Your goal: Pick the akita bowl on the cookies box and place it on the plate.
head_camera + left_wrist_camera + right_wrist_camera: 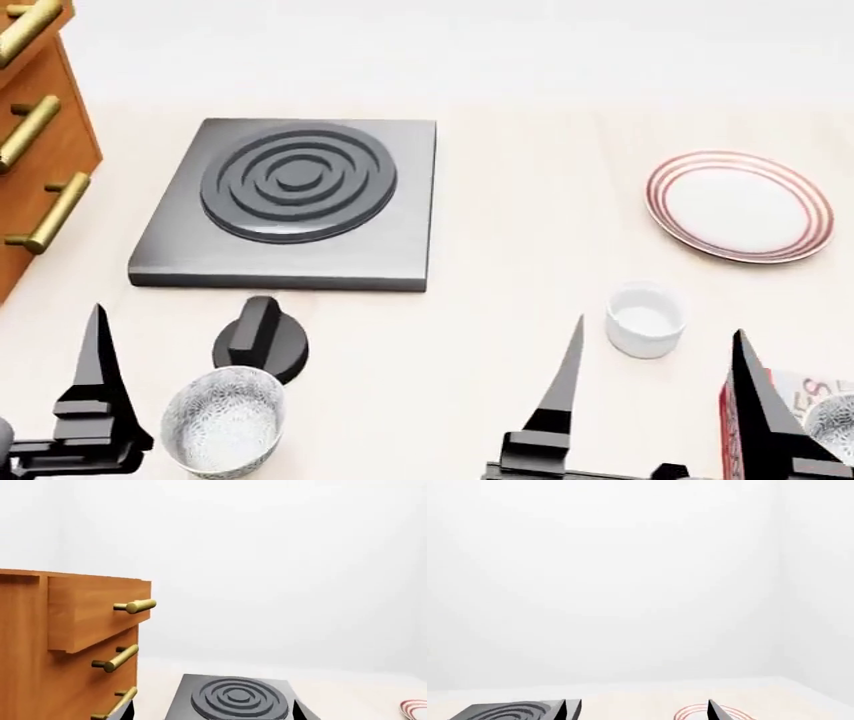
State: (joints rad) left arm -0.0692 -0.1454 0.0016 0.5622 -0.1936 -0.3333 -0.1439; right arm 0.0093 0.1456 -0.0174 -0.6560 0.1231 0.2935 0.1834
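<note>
The akita bowl (838, 420) shows only as a speckled sliver at the right edge of the head view, on the red-and-white cookies box (798, 392). Farther back on the right lies the red-ringed plate (731, 205), also in the wrist views as plate (690, 711) and plate (415, 708). My right gripper (658, 328) is open and empty, just left of the box and near the front edge. My left gripper (215, 712) is open too. Only one of its fingers (96, 375) shows in the head view, at the front left.
A second speckled bowl (224, 420) sits on the table at the front left, beside a black knob (260, 345). A black stove plate (296, 195) lies behind it. A small white cup (645, 318) stands between box and plate. A wooden drawer cabinet (40, 150) is at the left.
</note>
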